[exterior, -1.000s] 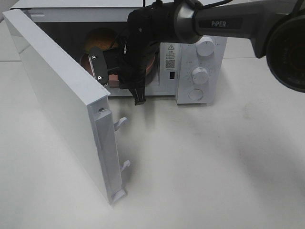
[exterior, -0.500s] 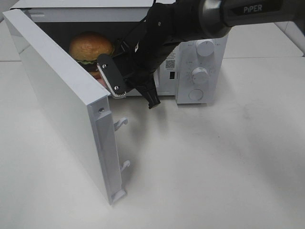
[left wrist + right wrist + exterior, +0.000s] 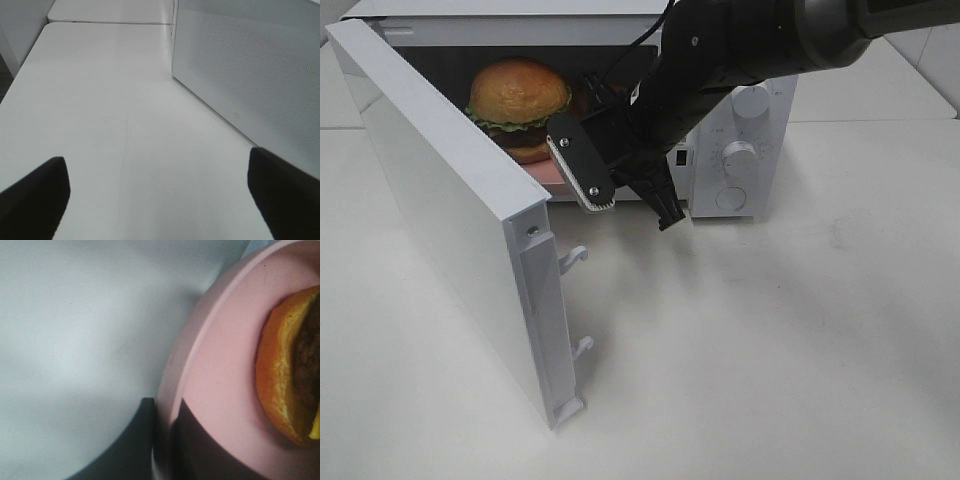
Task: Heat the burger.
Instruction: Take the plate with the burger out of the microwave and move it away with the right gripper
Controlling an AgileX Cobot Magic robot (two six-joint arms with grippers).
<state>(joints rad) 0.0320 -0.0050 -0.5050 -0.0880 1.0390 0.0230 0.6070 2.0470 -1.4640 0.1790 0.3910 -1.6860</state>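
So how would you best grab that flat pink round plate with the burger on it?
By its thin raised rim on the open-door side, one finger above and one below. The flat pink round plate is shallow, and the burger fills its middle.

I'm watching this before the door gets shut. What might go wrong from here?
1. The right end effector is shut on the pink plate's rim; pulling out without letting go could drag the plate and burger out of the microwave.
2. The door stands wide open, while the right arm reaches into the opening; swinging it shut now would likely hit the arm.
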